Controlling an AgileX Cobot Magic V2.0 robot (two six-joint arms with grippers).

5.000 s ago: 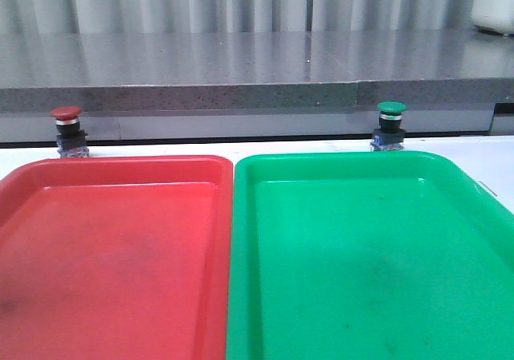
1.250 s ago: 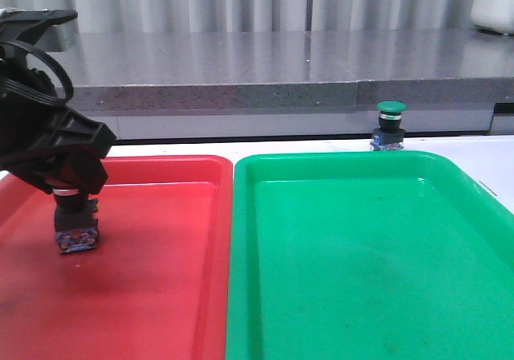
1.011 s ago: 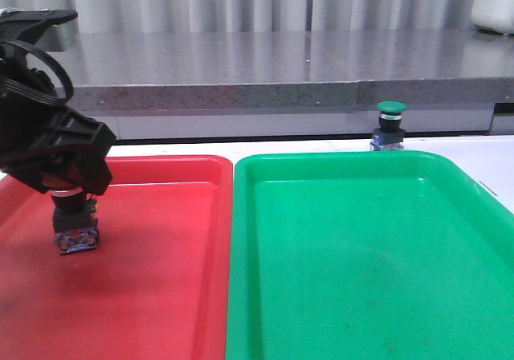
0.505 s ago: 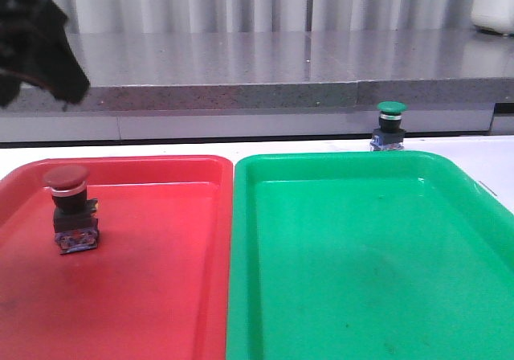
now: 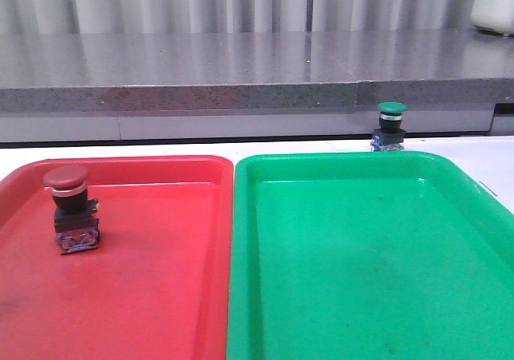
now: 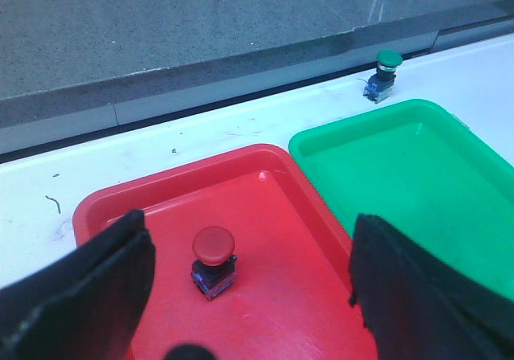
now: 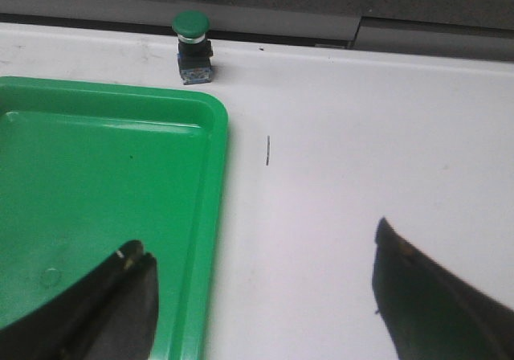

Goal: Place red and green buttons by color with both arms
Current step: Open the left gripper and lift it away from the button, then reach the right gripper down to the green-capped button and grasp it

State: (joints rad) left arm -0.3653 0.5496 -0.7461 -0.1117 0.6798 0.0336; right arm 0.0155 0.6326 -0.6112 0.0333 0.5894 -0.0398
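The red button [image 5: 71,209] stands upright inside the red tray [image 5: 161,296], near its far left; it also shows in the left wrist view [image 6: 214,255]. My left gripper [image 6: 249,284] is open and empty, high above that button and out of the front view. The green button [image 5: 390,124] stands on the white table behind the green tray [image 5: 369,263]; it also shows in the right wrist view [image 7: 192,45]. My right gripper [image 7: 261,296] is open and empty, well short of the green button, over the green tray's right rim [image 7: 210,215] and the bare table.
The two trays sit side by side, filling the near table. A grey stone ledge [image 5: 257,71] runs along the back behind both buttons. White table [image 7: 361,135] lies to the right of the green tray.
My left gripper let go of the red button in the red tray, rose up and left the front view. The button stays upright. The green button has not moved.
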